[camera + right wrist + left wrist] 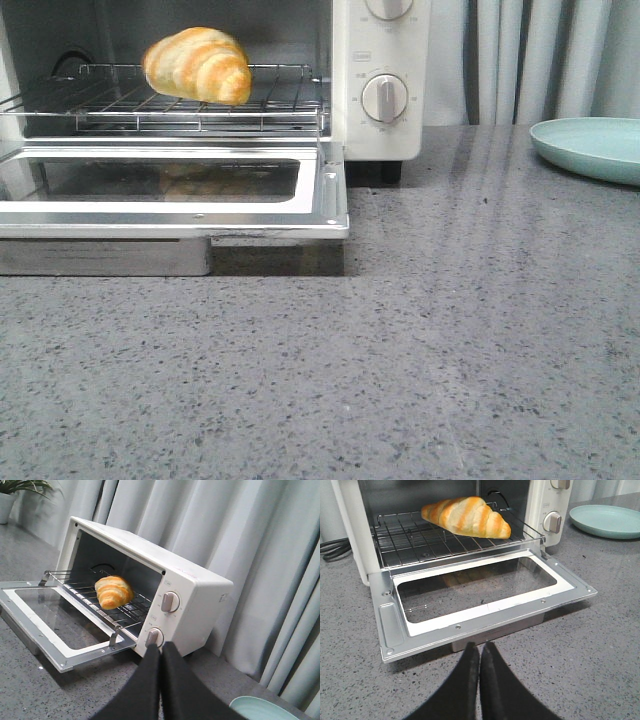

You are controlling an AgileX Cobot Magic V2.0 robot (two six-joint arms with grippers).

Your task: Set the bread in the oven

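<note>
The bread (200, 64), a golden striped croissant roll, lies on the wire rack (120, 105) inside the cream-white oven (380, 130). The oven door (170, 215) hangs open, flat and level. The bread also shows in the left wrist view (467, 516) and the right wrist view (113, 591). My left gripper (479, 647) is shut and empty, held well back from the oven door. My right gripper (161, 649) is shut and empty, off to the oven's dial side, away from the bread. Neither gripper shows in the front view.
A pale green plate (592, 148) sits on the grey speckled counter (420, 350) to the right of the oven; it also shows in the left wrist view (606, 521). A black cable (335, 549) lies left of the oven. Grey curtains (240, 540) hang behind.
</note>
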